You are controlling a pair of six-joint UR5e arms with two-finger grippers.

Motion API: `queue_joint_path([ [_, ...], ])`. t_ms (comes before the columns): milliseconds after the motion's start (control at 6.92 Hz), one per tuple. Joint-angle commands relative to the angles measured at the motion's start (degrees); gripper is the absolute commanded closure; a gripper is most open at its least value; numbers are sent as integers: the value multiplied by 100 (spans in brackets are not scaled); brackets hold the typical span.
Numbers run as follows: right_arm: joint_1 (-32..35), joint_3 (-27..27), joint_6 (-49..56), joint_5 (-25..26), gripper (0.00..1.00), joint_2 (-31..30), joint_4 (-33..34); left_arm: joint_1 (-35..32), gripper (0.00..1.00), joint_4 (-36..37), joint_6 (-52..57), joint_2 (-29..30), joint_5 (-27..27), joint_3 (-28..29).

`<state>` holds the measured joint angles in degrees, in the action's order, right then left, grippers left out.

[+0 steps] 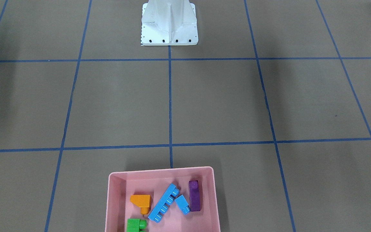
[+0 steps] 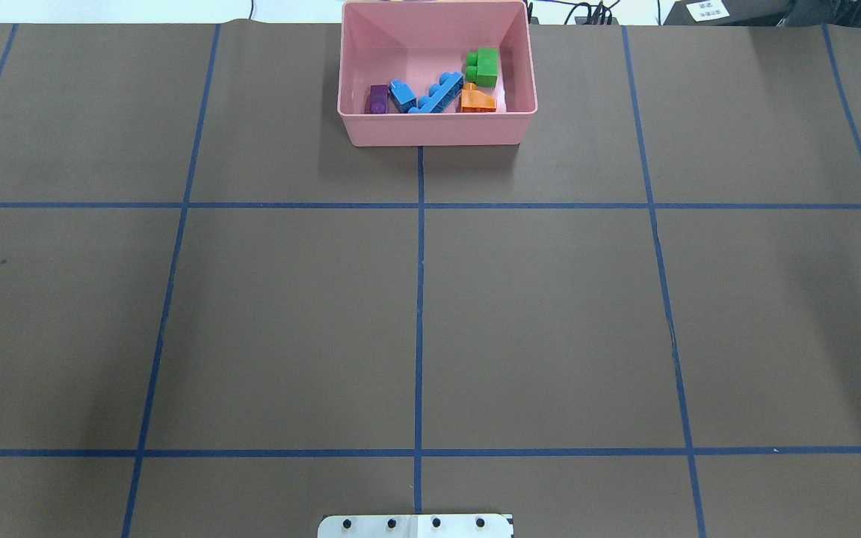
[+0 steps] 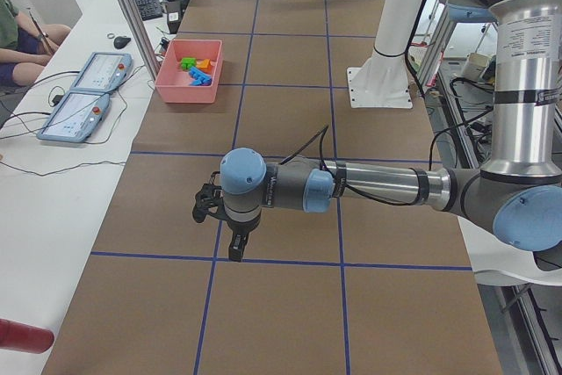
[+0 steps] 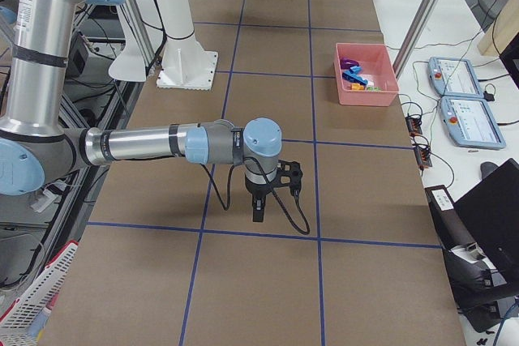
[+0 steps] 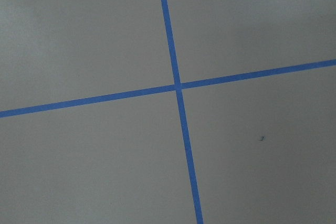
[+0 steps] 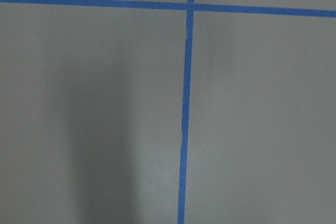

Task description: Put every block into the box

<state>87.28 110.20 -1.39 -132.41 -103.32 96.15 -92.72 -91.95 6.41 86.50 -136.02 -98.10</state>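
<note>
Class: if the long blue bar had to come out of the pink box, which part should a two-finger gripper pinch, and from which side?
Probably its middle, pinched across the narrow width, coming straight down from above. The long blue bar lies flat and diagonal inside the box, whose walls block side approaches; the small blue cube crowds one end.

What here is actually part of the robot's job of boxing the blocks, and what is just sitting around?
Part of the job:
- pink box
- already inside it: orange block, green block, long blue bar, small blue cube, purple bar

Just lying about:
- white metal base
- control tablets on the side bench
- black laptop
</note>
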Motion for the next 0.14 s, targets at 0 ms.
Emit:
queue_joint_path([
  [0, 0, -16, 7, -4, 0, -4, 0, 8, 0, -7, 1, -1, 23, 79],
])
